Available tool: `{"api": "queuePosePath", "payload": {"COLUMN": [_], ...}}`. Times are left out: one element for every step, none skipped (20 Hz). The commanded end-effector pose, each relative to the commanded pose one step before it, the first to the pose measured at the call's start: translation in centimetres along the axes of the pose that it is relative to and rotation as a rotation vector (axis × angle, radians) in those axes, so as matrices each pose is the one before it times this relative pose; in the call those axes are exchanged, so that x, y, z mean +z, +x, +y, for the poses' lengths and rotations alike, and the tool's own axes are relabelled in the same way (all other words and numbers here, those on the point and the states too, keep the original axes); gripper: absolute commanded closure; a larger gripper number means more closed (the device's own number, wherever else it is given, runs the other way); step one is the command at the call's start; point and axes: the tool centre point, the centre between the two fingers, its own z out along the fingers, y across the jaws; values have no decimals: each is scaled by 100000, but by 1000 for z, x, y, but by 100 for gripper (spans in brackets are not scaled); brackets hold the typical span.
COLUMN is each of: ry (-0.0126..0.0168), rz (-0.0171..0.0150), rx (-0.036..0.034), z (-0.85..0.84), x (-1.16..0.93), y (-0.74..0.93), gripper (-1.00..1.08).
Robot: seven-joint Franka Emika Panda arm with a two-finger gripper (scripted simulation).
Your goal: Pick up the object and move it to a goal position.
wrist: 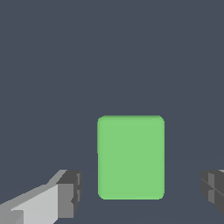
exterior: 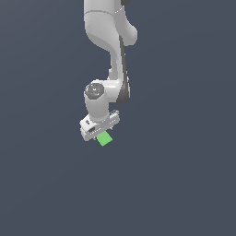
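The object, a small bright green cube, sits on the dark grey surface just under my white gripper in the exterior view. In the wrist view the cube lies between my two fingers, with a clear gap on each side. The gripper is open and touches nothing. The cube's upper part is partly hidden behind the gripper body in the exterior view.
A plain dark grey surface extends all around. The white arm rises toward the top of the exterior view. No other objects show.
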Motion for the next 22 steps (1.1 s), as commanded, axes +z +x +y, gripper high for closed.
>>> {"api": "queuePosePath", "payload": {"ry": [11, -1, 0, -1, 0, 0, 0, 0, 0, 0, 0, 0, -1, 0, 0, 0, 0, 0, 0, 0, 0, 0], "rz": [-9, 2, 0, 4, 0, 5, 3, 3, 4, 0, 5, 0, 8, 0, 0, 0, 0, 0, 0, 0, 0, 0], "rx": [-20, -49, 0, -69, 0, -84, -49, -49, -49, 0, -49, 0, -48, 0, 0, 0, 0, 0, 0, 0, 0, 0], "z": [-6, -17, 4, -24, 5, -30, -14, -13, -10, 13, -4, 19, 1, 20, 15, 6, 0, 0, 0, 0, 0, 0], "x": [253, 231, 298, 361, 427, 487, 548, 539, 467, 398, 325, 259, 189, 131, 74, 23, 0, 0, 0, 0, 0, 0], "y": [-12, 5, -19, 4, -29, 1, -17, -14, -6, -16, 13, 3, 30, 14, 13, 5, 0, 0, 0, 0, 0, 0], "gripper": [-92, -92, -92, -92, -92, -92, -92, -92, -92, -92, -92, -92, -92, -92, -92, -92, 108, 108, 108, 108, 108, 108]}}
